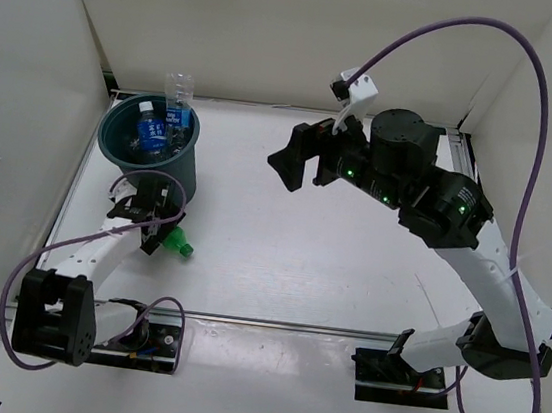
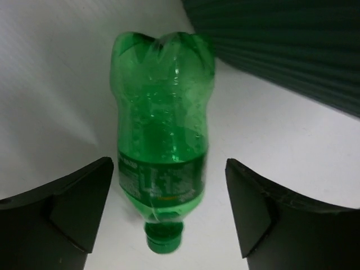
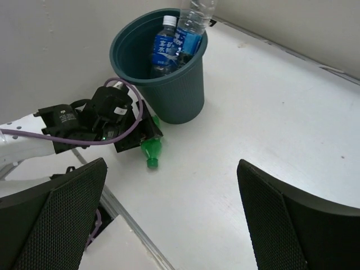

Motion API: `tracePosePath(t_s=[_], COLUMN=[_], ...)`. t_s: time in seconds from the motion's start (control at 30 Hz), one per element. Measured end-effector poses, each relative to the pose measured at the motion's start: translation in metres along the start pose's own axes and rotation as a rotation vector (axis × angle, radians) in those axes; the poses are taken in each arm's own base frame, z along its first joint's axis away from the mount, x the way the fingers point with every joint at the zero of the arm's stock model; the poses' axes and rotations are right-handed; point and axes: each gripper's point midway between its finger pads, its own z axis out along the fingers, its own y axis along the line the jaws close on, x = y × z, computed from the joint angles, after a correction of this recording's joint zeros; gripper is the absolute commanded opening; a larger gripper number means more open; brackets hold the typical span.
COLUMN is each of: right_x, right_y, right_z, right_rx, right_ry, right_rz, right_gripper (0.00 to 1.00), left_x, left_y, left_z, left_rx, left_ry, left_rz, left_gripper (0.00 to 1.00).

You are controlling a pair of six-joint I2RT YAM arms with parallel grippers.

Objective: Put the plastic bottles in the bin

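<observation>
my left gripper point(image 2: 169, 194) was wide open either side of the green bottle point(image 2: 163, 112) mid-frame, which looked empty, light and squashy, so i'd pinch the labelled waist.

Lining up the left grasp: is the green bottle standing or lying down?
Lying on its side: the green bottle rests flat on the table, cap at the bottom of the wrist camera's view.
</observation>
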Motion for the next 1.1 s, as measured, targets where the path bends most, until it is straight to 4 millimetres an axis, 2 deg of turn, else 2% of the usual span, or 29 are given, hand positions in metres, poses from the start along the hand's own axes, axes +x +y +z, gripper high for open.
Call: tracePosePath(t_s=[0.03,0.07,0.1,0.13,0.2,0.3,0.43,0.5,0.57,0.63,0.77,0.83,0.87,0.9,0.97,1.0,1.1], right_x=[-0.001,-0.002,-0.003,-0.004,-0.005,-0.007,-0.001,0.004,0.008,0.010,0.015,0.015,0.015,0.015,0.016,0.016,0.016], right_y=[-0.002,-0.003,-0.006,-0.009,-0.015,-0.024,-0.037,-0.042,-0.047,-0.049,-0.054,-0.054,-0.053,-0.052,-0.050,-0.049,-0.044], right_z=[-0.001,-0.001,-0.002,-0.002,-0.002,-0.002,0.000,0.002,0.004,0.005,0.007,0.007,0.007,0.007,0.007,0.007,0.007], right_rx=[0.008,0.017,0.028,0.040,0.060,0.090,0.127,0.141,0.154,0.162,0.163,0.157,0.153,0.146,0.132,0.127,0.103], right_ry=[-0.004,-0.008,-0.012,-0.016,-0.019,-0.024,-0.011,0.003,0.014,0.020,0.034,0.036,0.038,0.039,0.042,0.043,0.046], right_rz=[-0.004,-0.009,-0.016,-0.022,-0.028,-0.037,-0.037,-0.037,-0.037,-0.036,-0.032,-0.031,-0.030,-0.029,-0.028,-0.027,-0.022], right_gripper=[1.00,1.00,1.00,1.00,1.00,1.00,1.00,1.00,1.00,1.00,1.00,1.00,1.00,1.00,1.00,1.00,1.00], left_x=[0.002,0.006,0.011,0.015,0.016,0.020,0.027,0.021,0.011,-0.008,-0.073,-0.109,-0.128,-0.144,-0.172,-0.187,-0.209], left_y=[0.002,0.006,0.012,0.017,0.017,0.021,0.026,0.023,0.016,0.004,-0.020,-0.030,-0.038,-0.046,-0.064,-0.073,-0.088], left_z=[0.003,0.007,0.011,0.015,0.016,0.009,-0.024,-0.050,-0.085,-0.129,-0.229,-0.260,-0.269,-0.271,-0.264,-0.252,-0.208], left_rx=[-0.008,-0.019,-0.036,-0.051,-0.029,0.004,0.070,0.113,0.171,0.261,0.471,0.501,0.503,0.485,0.421,0.361,0.179], left_ry=[0.004,0.011,0.022,0.033,0.028,0.038,0.058,0.051,0.039,0.000,-0.213,-0.353,-0.428,-0.488,-0.583,-0.628,-0.688], left_rz=[0.005,0.011,0.012,0.015,0.002,-0.020,-0.063,-0.109,-0.157,-0.205,-0.225,-0.203,-0.181,-0.162,-0.114,-0.089,-0.027], left_gripper=[0.85,0.75,0.69,0.65,0.59,0.58,0.58,0.56,0.55,0.55,0.55,0.55,0.55,0.55,0.55,0.55,0.57])
